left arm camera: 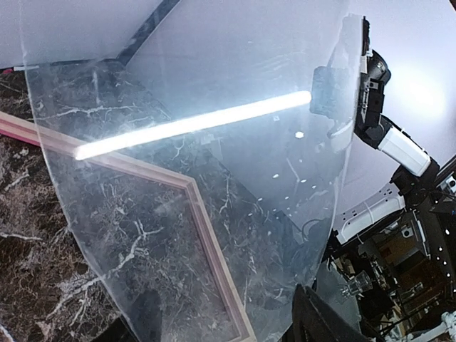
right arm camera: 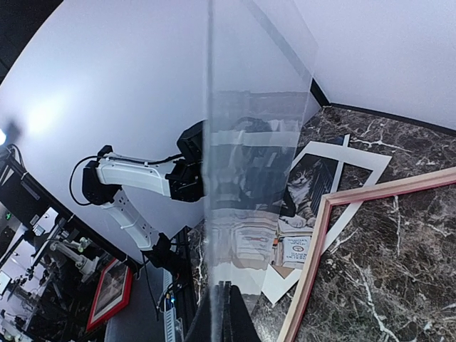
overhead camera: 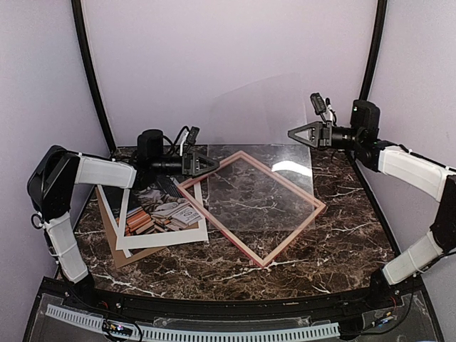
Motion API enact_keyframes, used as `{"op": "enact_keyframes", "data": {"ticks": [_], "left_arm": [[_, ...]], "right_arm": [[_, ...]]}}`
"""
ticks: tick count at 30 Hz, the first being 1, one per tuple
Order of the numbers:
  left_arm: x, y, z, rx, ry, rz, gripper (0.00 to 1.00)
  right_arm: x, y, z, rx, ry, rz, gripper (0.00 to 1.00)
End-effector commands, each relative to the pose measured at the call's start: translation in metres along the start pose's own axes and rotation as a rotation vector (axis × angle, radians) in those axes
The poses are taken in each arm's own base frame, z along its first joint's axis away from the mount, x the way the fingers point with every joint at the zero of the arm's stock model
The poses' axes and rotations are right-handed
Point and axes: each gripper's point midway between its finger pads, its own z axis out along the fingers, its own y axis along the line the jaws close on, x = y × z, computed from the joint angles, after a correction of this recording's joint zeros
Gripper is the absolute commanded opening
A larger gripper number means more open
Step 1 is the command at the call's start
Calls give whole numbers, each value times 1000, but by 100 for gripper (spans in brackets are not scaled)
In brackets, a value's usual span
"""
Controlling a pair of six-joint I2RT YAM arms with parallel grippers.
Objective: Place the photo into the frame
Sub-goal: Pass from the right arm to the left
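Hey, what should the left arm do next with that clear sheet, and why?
Probably close the left gripper on the clear sheet. Its jaws stand open at the sheet's edge, while only the right gripper pinches it, tilted above the frame. Two grips would steady it.

The left arm hides the upper edge of the photo, and the white mat covers its borders. Of the brown backing board only a strip shows, near the left edge of the table.

The photo lies left of the frame.
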Motion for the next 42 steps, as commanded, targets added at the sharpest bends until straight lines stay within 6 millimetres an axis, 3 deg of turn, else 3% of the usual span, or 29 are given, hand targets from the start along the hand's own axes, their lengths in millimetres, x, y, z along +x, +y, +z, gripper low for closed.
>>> {"op": "enact_keyframes", "data": {"ticks": [1, 13, 21, 38, 42], "left_arm": [[-13, -35, -8, 67, -30, 92, 61], [-17, -43, -12, 65, -22, 109, 35], [-13, -40, -12, 53, -15, 80, 18], [-10, -36, -12, 60, -42, 33, 26], [-9, -35, -13, 61, -41, 33, 23]], "right_arm": [[5, -11, -6, 51, 2, -21, 0], [33, -53, -8, 142, 59, 45, 0], [33, -63, -6, 164, 43, 63, 0], [30, -79, -7, 187, -44, 122, 0], [31, -78, -7, 170, -55, 136, 0]]}}
